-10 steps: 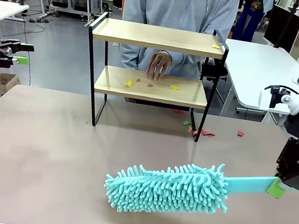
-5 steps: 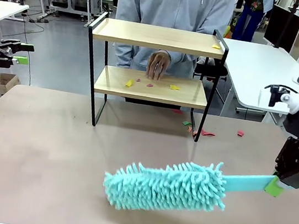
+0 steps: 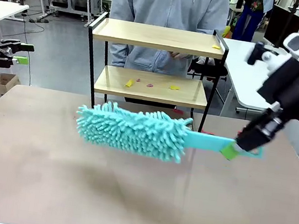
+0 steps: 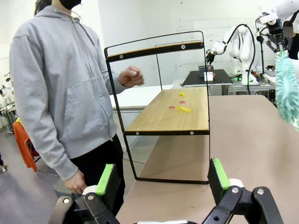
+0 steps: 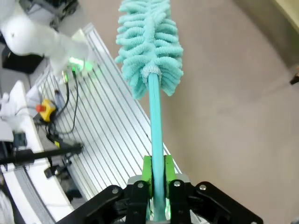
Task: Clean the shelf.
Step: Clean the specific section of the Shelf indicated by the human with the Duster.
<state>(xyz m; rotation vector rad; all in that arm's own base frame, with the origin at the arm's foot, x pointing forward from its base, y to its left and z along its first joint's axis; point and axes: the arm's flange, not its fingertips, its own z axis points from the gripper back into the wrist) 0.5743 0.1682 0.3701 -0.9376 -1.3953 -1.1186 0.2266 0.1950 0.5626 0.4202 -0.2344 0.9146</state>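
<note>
Green-padded left claw: released, jaws wide apart, at the left edge of the beige surface, well apart from the work; I judge it is not needed for this step.
Light-wood two-tier shelf in a thin black metal frame: stands at the far middle of the surface, in front of a person in a grey hoodie.
Yellow and red paper scraps: lie on the lower board; one yellow piece sits at the right end of the top board.
Turquoise fluffy microfibre duster: in the air, about level, head just in front of the shelf's legs.
Black right claw: clenched on the end of the duster's flat handle.
Advice: bring the head to board height, enter from the open front, sweep one way along the board, keep the handle off the black posts, and mind the person's hand behind.
</note>
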